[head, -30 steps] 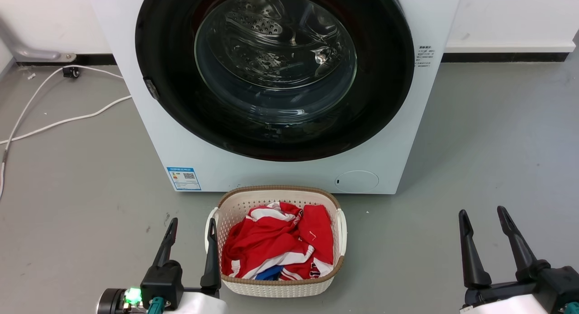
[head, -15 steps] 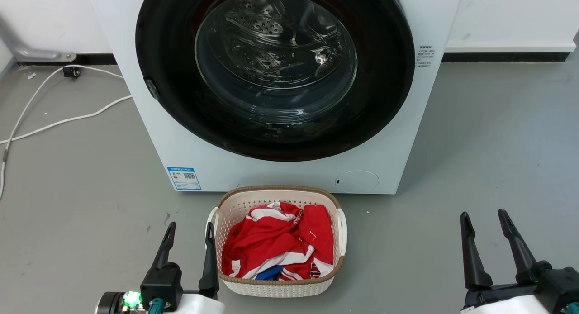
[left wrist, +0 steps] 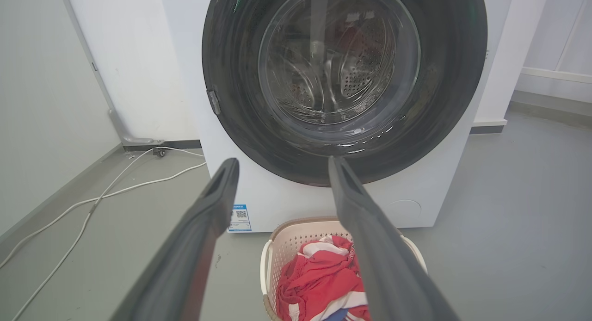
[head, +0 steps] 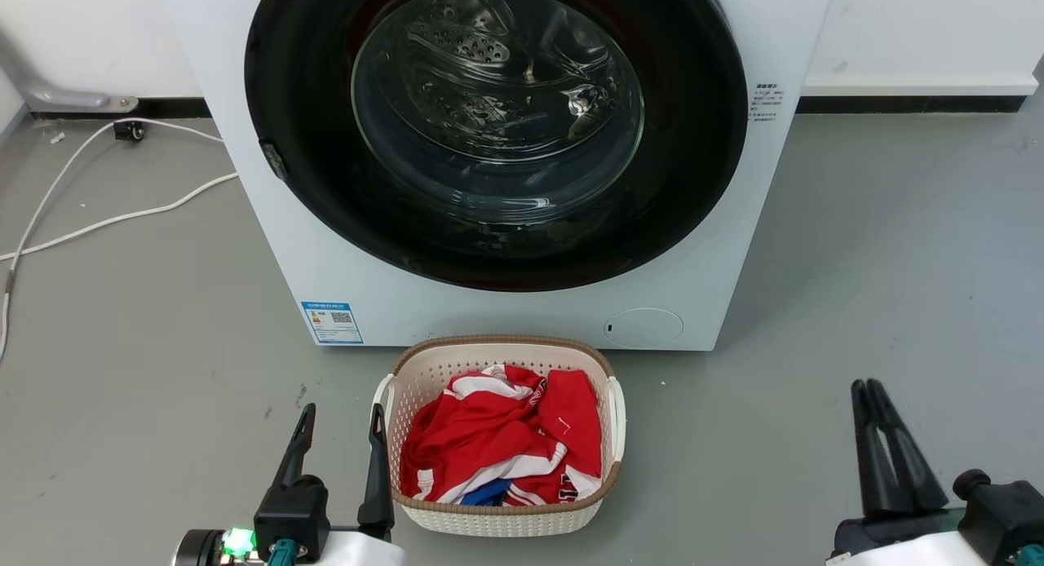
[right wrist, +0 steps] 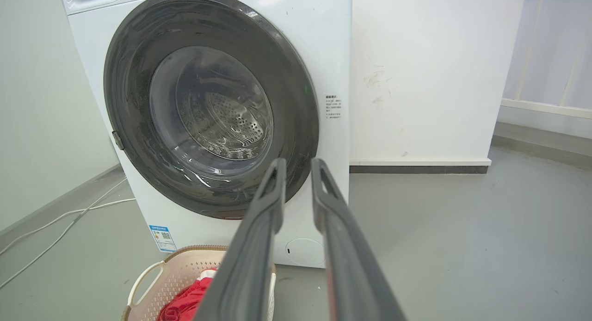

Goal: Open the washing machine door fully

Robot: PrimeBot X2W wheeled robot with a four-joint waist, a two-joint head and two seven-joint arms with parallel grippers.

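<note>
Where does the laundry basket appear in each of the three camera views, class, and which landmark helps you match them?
Head view: laundry basket at bottom centre, on the floor in front of the washing machine.
Left wrist view: bottom centre, cut off by the lower edge.
Right wrist view: bottom left, cut off by the lower edge.
Shared landmark: the blue label low on the machine's front, up-left of the basket in every view.

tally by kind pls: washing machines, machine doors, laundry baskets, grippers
washing machine: 1
washing machine door: 1
laundry basket: 1
grippers: 2 (left gripper, right gripper)
total: 5
</note>
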